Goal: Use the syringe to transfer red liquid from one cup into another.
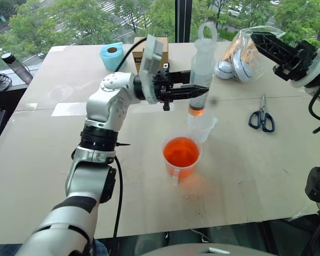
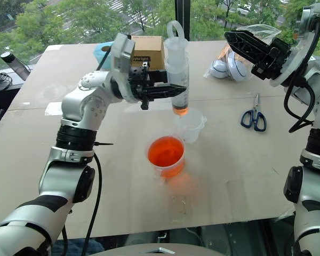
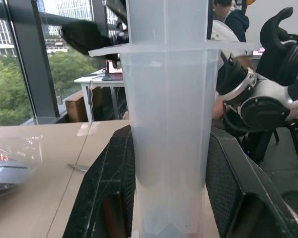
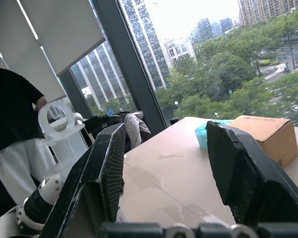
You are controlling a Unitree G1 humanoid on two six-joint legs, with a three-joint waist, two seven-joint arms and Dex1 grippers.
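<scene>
My left gripper is shut on the barrel of the syringe and holds it upright, looped plunger end on top. The pale tip points down into the small clear beaker. A little red liquid shows at the bottom of the barrel. The wide orange-red cup stands just in front of the beaker and holds more of the liquid. In the left wrist view the syringe sits between my black fingers. My right gripper hangs open and raised at the right, apart from the syringe, with nothing between its fingers.
Blue-handled scissors lie at the right of the table. A clear bag of balls, a cardboard box and a blue tape roll line the far edge. A bottle stands off the table's left. A person stands nearby.
</scene>
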